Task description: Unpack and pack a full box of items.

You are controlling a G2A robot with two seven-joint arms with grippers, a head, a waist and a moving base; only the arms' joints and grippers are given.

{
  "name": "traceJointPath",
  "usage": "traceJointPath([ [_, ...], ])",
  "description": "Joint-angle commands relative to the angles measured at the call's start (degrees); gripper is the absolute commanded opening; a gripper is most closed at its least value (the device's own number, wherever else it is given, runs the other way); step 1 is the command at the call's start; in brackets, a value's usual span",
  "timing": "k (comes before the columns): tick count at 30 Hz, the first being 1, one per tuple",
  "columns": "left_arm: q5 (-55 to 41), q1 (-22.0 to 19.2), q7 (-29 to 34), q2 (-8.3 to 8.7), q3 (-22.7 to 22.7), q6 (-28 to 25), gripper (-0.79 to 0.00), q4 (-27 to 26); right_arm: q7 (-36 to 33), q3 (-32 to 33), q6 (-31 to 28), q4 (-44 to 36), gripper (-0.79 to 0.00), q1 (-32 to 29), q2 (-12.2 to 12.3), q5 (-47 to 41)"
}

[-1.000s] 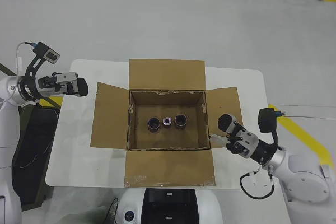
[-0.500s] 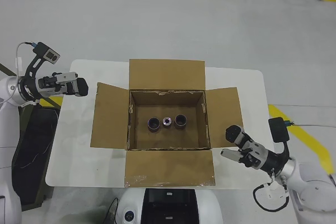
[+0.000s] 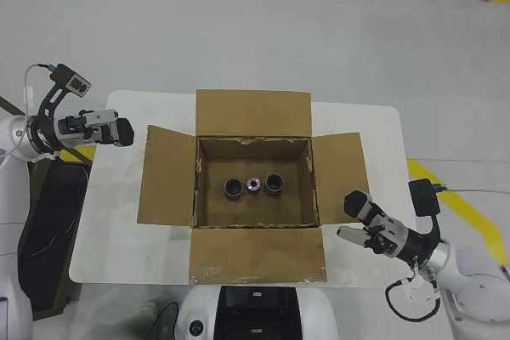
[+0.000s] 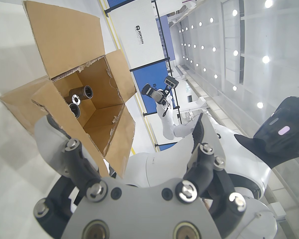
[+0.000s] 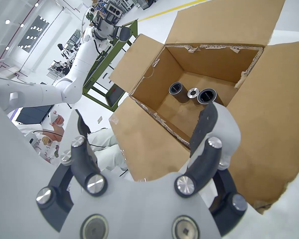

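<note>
A cardboard box (image 3: pixel 253 112) is being carried open on the white bench (image 3: pixel 110 238), its four flaps being spread flat; three cylinders (image 3: pixel 253 184) are being housed upright in a row on its floor; the left pincer (image 3: pixel 127 132) is being held near the left flap; the right pincer (image 3: pixel 348 218) is being held spread, just beside the right flap's near corner.

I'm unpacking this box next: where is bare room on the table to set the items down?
Bare table lies between the left flap and the table's left edge, and beyond the right flap at the far corner. Crowded: the three cylinders mid-box; the right end effector hangs beside the right flap's near edge.
</note>
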State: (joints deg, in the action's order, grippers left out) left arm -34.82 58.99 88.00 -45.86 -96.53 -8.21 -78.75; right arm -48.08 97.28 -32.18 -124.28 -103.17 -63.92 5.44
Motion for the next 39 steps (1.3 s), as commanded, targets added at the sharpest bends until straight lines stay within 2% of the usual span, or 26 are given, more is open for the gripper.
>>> traceJointPath([
  [1, -0.26, 0.72, -1.75, -0.1, 0.3, 0.36, 0.0, -0.52, 0.0, 0.0, 0.0, 0.0, 0.0, 0.0, 0.0, 0.0],
  [9, -2.46, 4.05, -6.27, -0.19, -0.44, -0.76, 0.0, 0.18, 0.0, 0.0, 0.0, 0.0, 0.0, 0.0, 0.0, 0.0],
  [14, 1.53, 5.5, -6.26, 0.12, -0.48, -2.64, 0.0, 0.84, 0.0, 0.0, 0.0, 0.0, 0.0, 0.0, 0.0, 0.0],
  [16, 4.84, 6.08, -5.68, 0.21, 0.68, -4.76, 0.0, 0.33, 0.0, 0.0, 0.0, 0.0, 0.0, 0.0, 0.0, 0.0],
  [23, 1.1, 6.71, -7.22, -0.6, 4.43, -7.33, 0.0, 0.58, 0.0, 0.0, 0.0, 0.0, 0.0, 0.0, 0.0, 0.0],
  [28, -4.2, 5.71, -7.3, -1.28, 6.69, -8.54, 0.0, 0.69, 0.0, 0.0, 0.0, 0.0, 0.0, 0.0, 0.0, 0.0],
  [39, -7.35, -1.81, -6.27, -2.77, 13.71, -8.84, 0.0, 2.17, 0.0, 0.0, 0.0, 0.0, 0.0, 0.0, 0.0, 0.0],
])
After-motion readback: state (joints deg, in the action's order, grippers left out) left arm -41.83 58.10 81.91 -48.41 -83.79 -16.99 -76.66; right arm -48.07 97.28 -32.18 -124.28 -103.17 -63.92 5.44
